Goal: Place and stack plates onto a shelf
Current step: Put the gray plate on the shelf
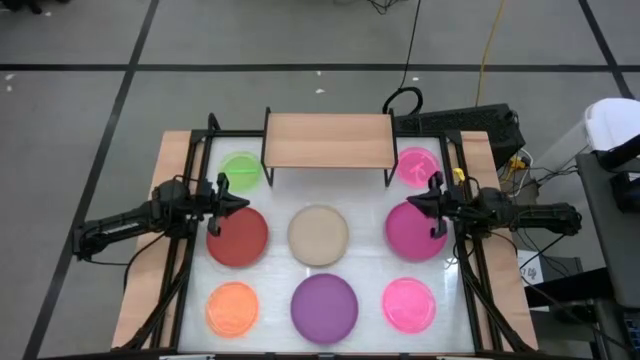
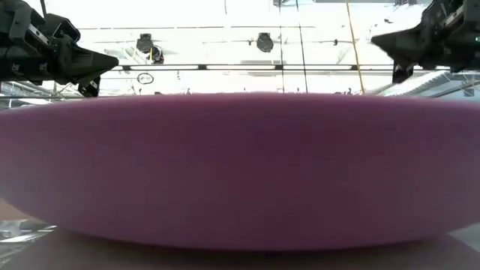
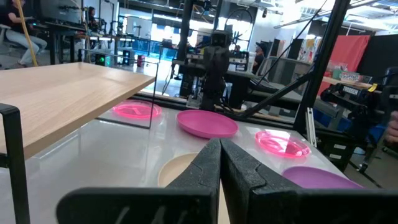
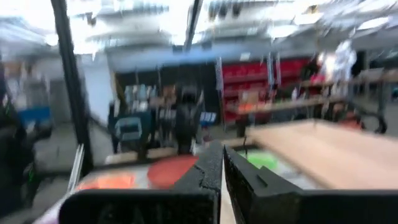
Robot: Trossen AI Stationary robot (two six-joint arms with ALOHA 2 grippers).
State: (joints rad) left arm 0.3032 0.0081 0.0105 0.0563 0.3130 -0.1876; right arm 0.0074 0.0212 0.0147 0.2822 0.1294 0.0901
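Plates (image 1: pixel 318 235) on the surface (image 1: pixel 365 262): light, stiff, slick plastic; grip at rim. Left pincer (image 1: pixel 243 203) and right pincer (image 1: pixel 411 206) closed, empty. Shelf (image 1: pixel 328 141) bare.

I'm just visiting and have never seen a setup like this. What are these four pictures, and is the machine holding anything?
They show one moment from four cameras. The top picture looks straight down on a white table with two dark robot arms. The left gripper and right gripper each hang above the table, fingers shut, holding nothing. Eight coloured plates lie around, among them a beige plate and a purple plate. The wooden shelf at the back carries no plate. The second camera sits at table height, nearly filled by the purple plate. The last two ride on the arms' wrists.
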